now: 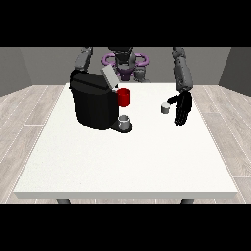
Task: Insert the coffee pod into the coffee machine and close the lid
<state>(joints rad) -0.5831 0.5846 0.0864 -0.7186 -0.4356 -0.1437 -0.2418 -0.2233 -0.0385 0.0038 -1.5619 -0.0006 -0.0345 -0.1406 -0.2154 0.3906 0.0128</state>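
Coffee machine point(93, 105): left of centre, lid point(109, 77) raised.
Coffee pod point(165, 108): right of centre on table point(122, 162); likely light, rigid, best pinched at sides.
Hand at the view's right point(182, 109): beside pod, fingers straight, hanging, holding nothing.

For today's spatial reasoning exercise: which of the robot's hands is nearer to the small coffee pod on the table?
The robot's left hand, at the view's right, is nearer: it hangs just beside the coffee pod. The right hand cannot be seen; that arm goes behind the coffee machine.
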